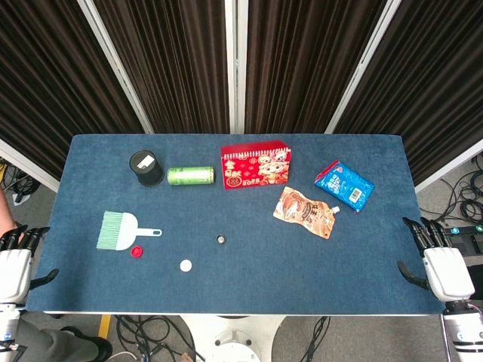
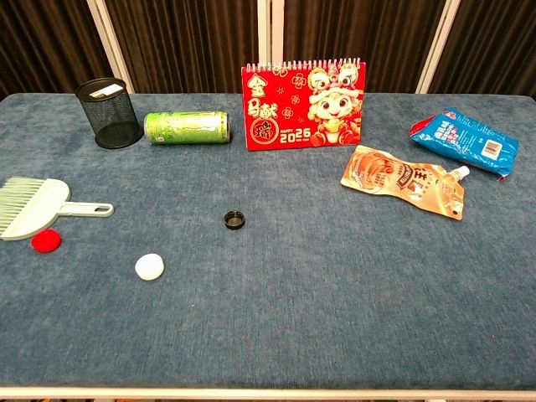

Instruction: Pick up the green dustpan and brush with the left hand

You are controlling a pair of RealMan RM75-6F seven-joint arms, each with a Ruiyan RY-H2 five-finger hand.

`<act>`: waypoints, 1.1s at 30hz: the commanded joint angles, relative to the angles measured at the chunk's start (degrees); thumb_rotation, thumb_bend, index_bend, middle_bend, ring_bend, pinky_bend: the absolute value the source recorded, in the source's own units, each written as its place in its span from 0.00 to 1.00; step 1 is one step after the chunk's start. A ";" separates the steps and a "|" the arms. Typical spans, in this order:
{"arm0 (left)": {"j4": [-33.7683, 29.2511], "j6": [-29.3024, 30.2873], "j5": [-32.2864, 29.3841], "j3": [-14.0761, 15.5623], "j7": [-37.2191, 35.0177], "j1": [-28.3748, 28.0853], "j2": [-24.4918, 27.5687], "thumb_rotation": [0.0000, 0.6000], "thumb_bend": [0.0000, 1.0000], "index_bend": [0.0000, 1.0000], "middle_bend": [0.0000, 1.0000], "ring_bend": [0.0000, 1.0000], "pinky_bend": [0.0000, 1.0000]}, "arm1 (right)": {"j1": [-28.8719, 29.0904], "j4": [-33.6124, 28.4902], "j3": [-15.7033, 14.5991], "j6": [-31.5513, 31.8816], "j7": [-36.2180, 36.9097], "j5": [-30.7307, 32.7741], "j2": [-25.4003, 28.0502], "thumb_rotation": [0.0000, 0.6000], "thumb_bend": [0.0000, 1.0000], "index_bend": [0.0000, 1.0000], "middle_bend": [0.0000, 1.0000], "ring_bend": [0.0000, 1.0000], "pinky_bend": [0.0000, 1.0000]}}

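Note:
The green dustpan and brush [image 1: 121, 230] lies flat on the blue table at the left, its handle pointing right; the chest view shows the dustpan and brush [image 2: 38, 206] at the left edge. My left hand [image 1: 15, 268] hangs off the table's left front corner, well left of and below the dustpan, fingers apart and holding nothing. My right hand [image 1: 441, 268] sits off the right front corner, fingers spread, also holding nothing. Neither hand appears in the chest view.
A red cap [image 1: 136, 253] lies just below the dustpan's handle, a white cap [image 1: 186, 265] and a black ring [image 1: 221, 240] further right. Behind stand a black mesh cup [image 1: 146, 168], a green can [image 1: 190, 176], a red calendar [image 1: 255, 166], an orange pouch [image 1: 304, 212] and a blue packet [image 1: 344, 185].

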 commanded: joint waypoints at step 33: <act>6.07 -29.44 -8.32 -7.37 10.49 -25.61 -11.13 1.00 0.10 0.36 0.36 0.19 0.16 | -0.66 -1.81 1.63 3.81 -1.32 -0.07 4.35 1.00 0.23 0.00 0.12 0.00 0.00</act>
